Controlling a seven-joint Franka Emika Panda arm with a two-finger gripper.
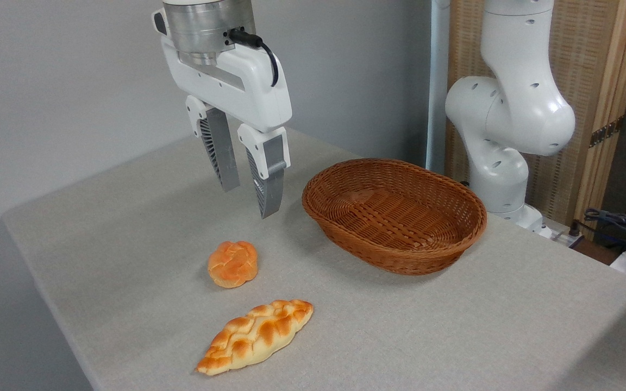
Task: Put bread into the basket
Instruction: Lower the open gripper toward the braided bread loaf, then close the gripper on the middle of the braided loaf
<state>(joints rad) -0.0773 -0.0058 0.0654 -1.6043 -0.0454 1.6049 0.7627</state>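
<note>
While my tool point(250, 202) hangs above the counter point(128, 228) with its two fingers parted all the way and nothing between them, the braided loaf point(256, 335) lies flat near the front edge, well apart from me and pointing diagonally toward the wicker basket point(394, 214). To do this step well, I judge I should travel forward over the small round knotted bun, keep my fingers wide open, and come down until the tips sit beside its sides before closing gently. The bun point(232, 264) sits between me and the loaf. Nothing lies in the basket, and its near rim calls for a clear lift.
</note>
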